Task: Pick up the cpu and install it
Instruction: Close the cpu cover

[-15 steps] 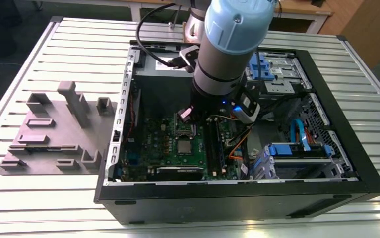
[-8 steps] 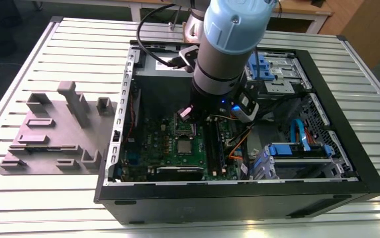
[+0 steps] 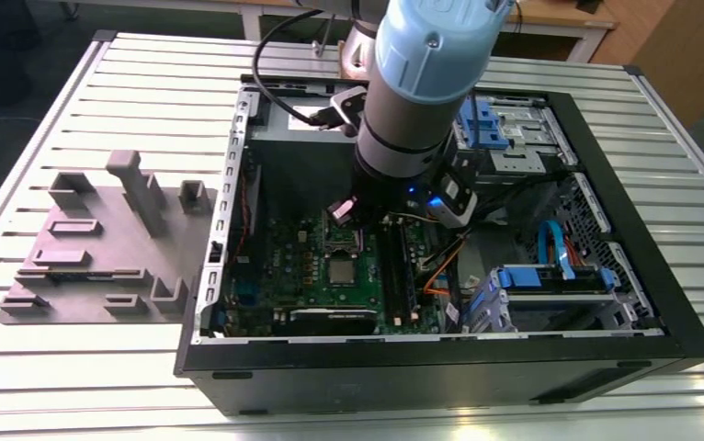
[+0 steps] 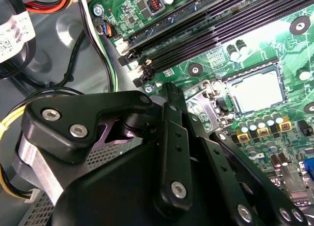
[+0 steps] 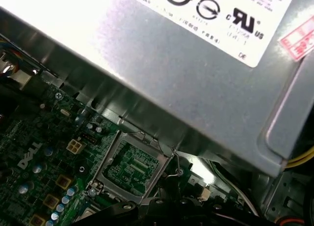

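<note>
Gripper [image 4: 169,90] first: it hangs low inside the open computer case [image 3: 450,372], right above the green motherboard [image 3: 290,262]. It is pressed together. It is not holding the cpu [image 4: 255,91]. The cpu lies flat in its socket on the board, a little way off from the gripper's tip and not touching it. In the first wrist view the socket's metal lid [image 5: 130,167] stands up, and I can see the board through its window. So I think the picking up and putting in are done. The locking part is not done yet, since the lid is not down over the cpu. The gripper is closest to that lid. I think any move in here must be slow and small. The lid is thin, the wires [image 4: 110,64] run close by, and the big grey power supply box [image 5: 196,64] sits right beside the socket. A bump could knock the cpu out of place.
</note>
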`<action>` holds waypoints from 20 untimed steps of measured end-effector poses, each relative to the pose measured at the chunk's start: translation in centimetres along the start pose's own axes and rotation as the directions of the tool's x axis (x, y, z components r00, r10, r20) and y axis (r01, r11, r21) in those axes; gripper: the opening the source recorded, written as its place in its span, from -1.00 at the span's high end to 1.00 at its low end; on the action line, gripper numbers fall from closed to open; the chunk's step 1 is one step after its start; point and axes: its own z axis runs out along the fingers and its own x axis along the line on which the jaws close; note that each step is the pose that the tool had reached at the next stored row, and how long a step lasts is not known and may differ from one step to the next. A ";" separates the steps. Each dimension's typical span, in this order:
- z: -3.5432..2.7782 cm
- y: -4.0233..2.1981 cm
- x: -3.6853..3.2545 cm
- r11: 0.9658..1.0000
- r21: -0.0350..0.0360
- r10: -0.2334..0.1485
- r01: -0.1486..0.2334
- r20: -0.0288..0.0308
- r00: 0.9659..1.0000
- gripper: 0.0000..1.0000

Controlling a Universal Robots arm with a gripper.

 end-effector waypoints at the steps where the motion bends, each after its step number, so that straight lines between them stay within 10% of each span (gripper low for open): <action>1: 0.04 0.01 -0.01 1.000 0.000 0.000 0.000 0.000 1.000 0.80; 20: -0.07 0.09 0.33 1.000 0.001 -0.008 0.008 -0.003 1.000 0.80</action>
